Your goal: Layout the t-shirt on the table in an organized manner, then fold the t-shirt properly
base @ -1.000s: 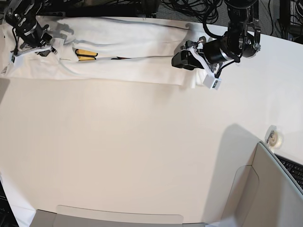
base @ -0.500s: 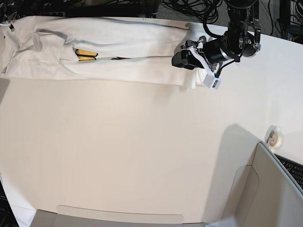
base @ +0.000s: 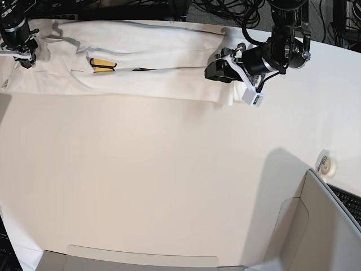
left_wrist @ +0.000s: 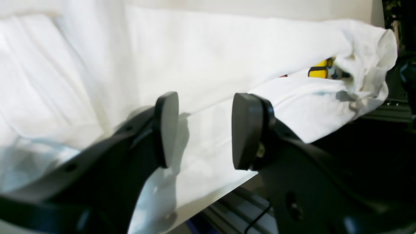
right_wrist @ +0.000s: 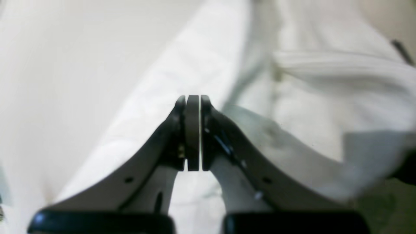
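Observation:
The white t-shirt (base: 158, 56) lies as a long folded strip along the far edge of the table (base: 169, 180), with a bit of yellow print (base: 102, 65) showing at a fold. My left gripper (base: 210, 72) hovers over the strip's right end. In the left wrist view it (left_wrist: 204, 130) is open, with only cloth (left_wrist: 227, 48) beneath its fingers (left_wrist: 167, 130). My right gripper (base: 23, 53) is at the shirt's left end. In the right wrist view it (right_wrist: 193, 130) is shut, pads pressed together just above the fabric (right_wrist: 325, 81), and nothing visible is held.
A small roll of tape (base: 327, 162) sits near the table's right edge. A grey-beige panel (base: 316, 226) and a keyboard (base: 347, 200) fill the lower right corner. Another panel (base: 141, 262) runs along the bottom. Cables (base: 225, 11) hang behind the far edge.
The right arm left the shirt's left sleeve, swung out of the base view, and has come back at the far left corner. The left arm has hardly moved.

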You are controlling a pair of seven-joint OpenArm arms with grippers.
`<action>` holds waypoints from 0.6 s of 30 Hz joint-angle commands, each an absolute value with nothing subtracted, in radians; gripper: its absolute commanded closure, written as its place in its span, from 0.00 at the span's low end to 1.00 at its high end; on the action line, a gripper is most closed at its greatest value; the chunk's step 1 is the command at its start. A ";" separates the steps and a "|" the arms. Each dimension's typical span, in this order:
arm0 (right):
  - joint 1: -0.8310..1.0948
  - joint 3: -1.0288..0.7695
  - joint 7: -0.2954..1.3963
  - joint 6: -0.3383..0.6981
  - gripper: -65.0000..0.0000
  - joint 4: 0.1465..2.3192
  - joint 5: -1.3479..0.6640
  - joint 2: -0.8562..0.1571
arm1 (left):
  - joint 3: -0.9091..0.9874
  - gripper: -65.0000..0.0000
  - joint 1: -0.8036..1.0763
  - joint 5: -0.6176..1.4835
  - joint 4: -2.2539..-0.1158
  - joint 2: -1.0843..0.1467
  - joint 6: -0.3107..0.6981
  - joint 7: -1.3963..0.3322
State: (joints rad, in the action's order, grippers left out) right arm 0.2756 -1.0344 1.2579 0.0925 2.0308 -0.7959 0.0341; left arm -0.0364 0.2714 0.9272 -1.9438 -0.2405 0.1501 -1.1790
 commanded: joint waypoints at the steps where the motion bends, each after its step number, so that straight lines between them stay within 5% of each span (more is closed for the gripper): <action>1: 0.260 -1.029 1.244 0.096 1.00 2.046 -0.811 0.019 | -0.033 0.62 0.265 0.941 -1.959 -0.245 0.154 -1.171; 9: 0.194 -1.020 1.244 0.094 1.00 1.971 -0.625 0.021 | -0.033 0.62 0.266 0.941 -1.959 -0.245 0.154 -1.171; 18: 0.346 -1.027 1.244 0.094 1.00 2.037 -0.552 -0.056 | -0.033 0.62 0.266 0.941 -1.959 -0.245 0.154 -1.173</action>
State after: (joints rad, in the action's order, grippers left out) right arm 0.3496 -1.0248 1.2625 0.0925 2.0212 -0.5446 -0.0418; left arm -0.0364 0.2714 0.9264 -1.9438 -0.2405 0.1497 -1.1793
